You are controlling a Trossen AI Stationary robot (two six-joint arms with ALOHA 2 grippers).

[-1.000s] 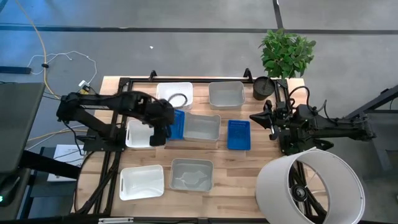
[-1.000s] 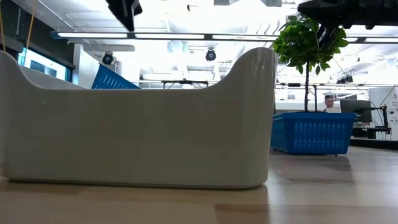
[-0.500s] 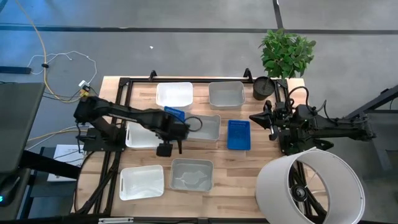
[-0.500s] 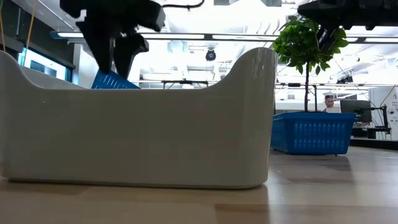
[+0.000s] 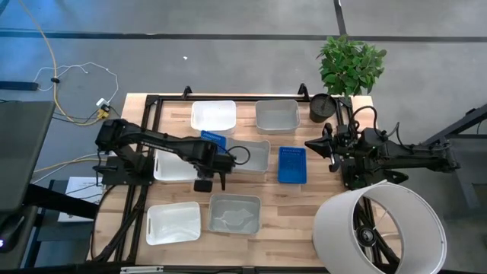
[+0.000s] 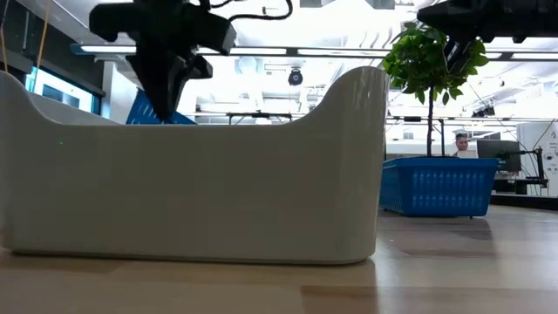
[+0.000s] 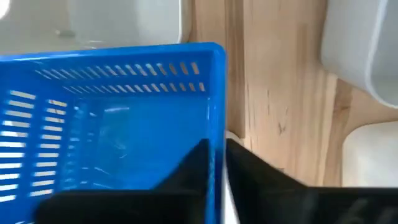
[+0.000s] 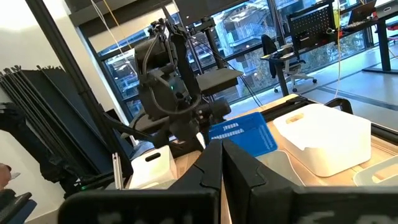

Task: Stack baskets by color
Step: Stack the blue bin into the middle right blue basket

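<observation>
Pinching tilted blue basket (image 7: 112, 130) wall with left gripper (image 7: 214, 165), right gripper (image 8: 222, 163) pressed together, idle; 0 stacks finished.

You see two matte black jointed arms with boxy wrist housings, looping black cables, and flat, tapered dark fingers (image 7: 186, 180).
</observation>
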